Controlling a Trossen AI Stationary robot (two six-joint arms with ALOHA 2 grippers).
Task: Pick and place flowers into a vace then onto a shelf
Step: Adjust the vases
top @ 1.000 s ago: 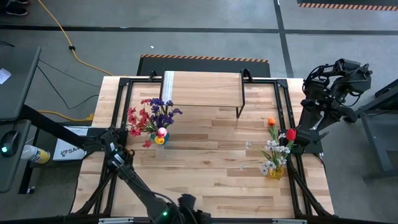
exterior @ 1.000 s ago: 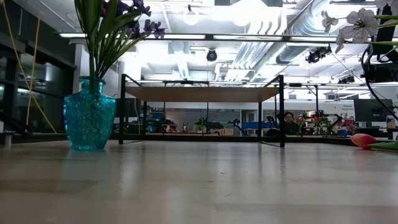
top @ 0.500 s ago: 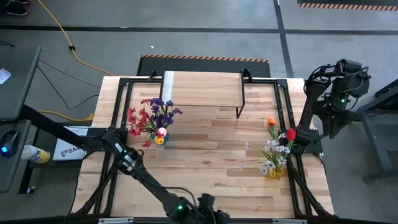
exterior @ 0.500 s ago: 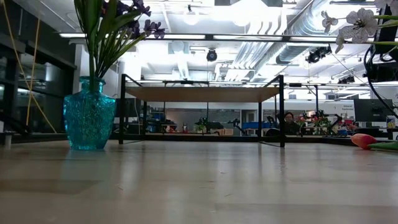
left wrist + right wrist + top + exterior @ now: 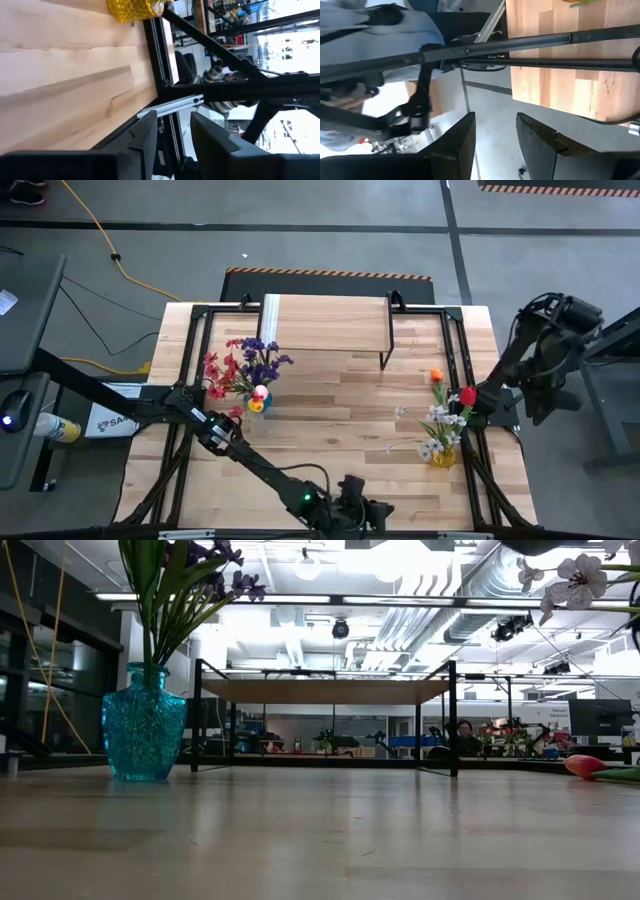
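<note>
A: Nearest the camera, what sits at the bottom of the overhead frame?

B: The left gripper, low at the bottom centre, over the table's near edge. In its wrist view the two fingers stand a narrow gap apart with nothing between them.

A: And further in?

B: Two vases on the table. A yellow vase sits at lower right with white flowers, an orange bloom and a red bloom. A blue vase sits left of centre holding purple and red flowers and one pink-yellow bloom. In the level view a pink bud lies at the far right of the tabletop.

A: The shelf?

B: One shelf, at the top centre of the table, bare, with its white strip at the left end. Neither vase is on it.

A: The other arm?

B: The right gripper hangs off the table's right edge, on the right side of the overhead frame. Its fingers are parted a little, holding nothing.
</note>
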